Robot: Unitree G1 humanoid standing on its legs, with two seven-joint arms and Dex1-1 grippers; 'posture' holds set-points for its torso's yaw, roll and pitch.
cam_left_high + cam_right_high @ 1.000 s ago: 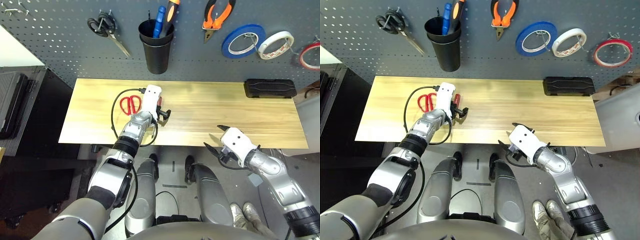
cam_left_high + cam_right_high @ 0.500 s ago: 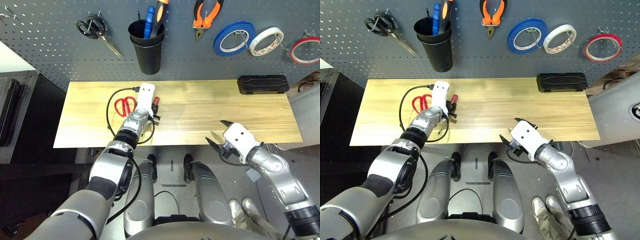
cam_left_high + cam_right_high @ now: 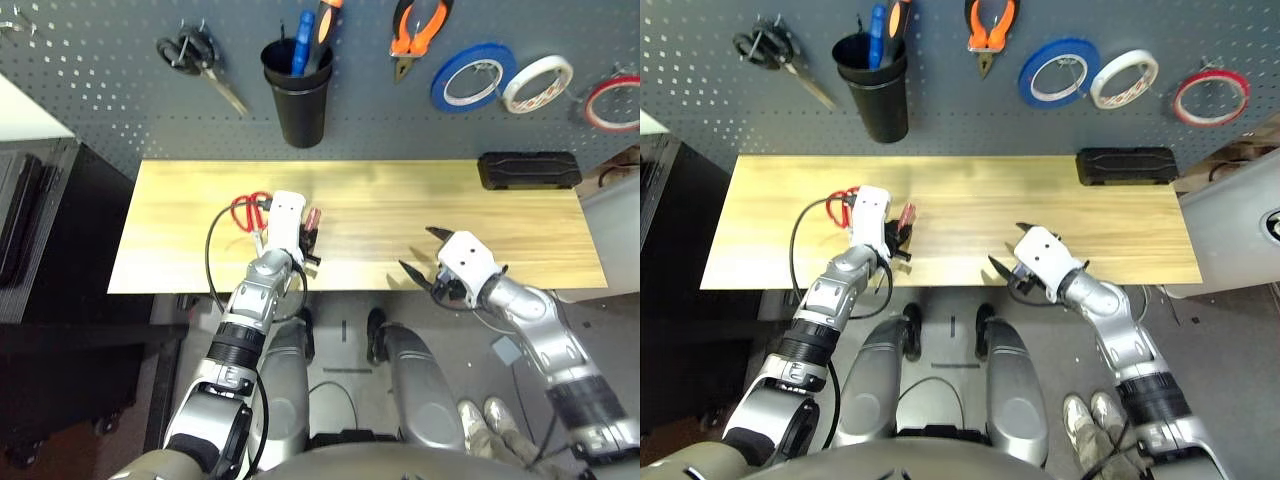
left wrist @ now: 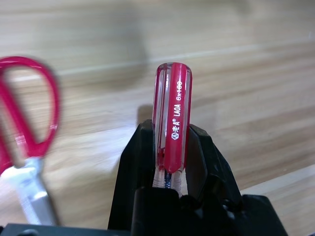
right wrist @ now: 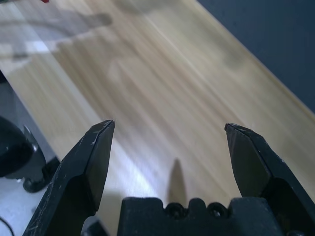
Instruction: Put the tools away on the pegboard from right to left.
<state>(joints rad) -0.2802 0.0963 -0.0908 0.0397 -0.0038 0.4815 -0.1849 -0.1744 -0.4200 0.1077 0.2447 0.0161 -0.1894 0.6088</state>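
One screwdriver clamped in left hand, one red scissors beside

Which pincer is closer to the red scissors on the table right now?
Left. The left pincer, holding the screwdriver, is right beside the red scissors; the right pincer sits open far across the table.

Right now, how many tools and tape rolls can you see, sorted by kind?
Tape rolls: 3, red, blue, white, all on the pegboard.
Scissors: 2, black-handled scissors on the pegboard, red-handled scissors on the table.
Pliers: 1, hanging.
Screwdrivers: 3, two in the black cup, red-handled screwdriver in the left gripper.
Total: 9.
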